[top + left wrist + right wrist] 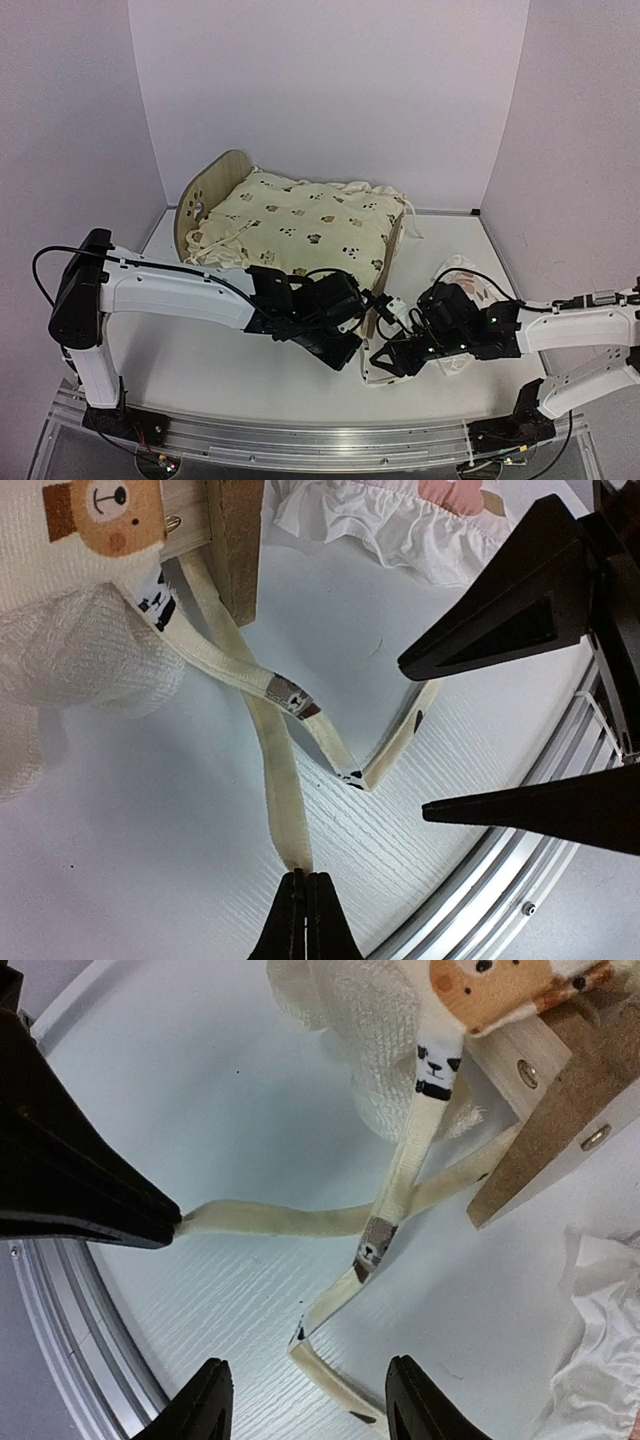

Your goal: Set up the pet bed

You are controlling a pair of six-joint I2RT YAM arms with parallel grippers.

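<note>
Fingers (288, 930) of the left end effector (305, 920) pinch a cream tie string (275, 780). The right end effector (305, 1405) gapes half open, empty, over a second tie string (325, 1370). Just beyond stands the pet bed (205, 195), cushion (300, 225) on it, toward the back of the tabletop (200, 360).

The pet bed (203, 200) is matt pale wood, the cushion (300, 225) and tie string (280, 790) soft cloth, the table (200, 360) finely grained
</note>
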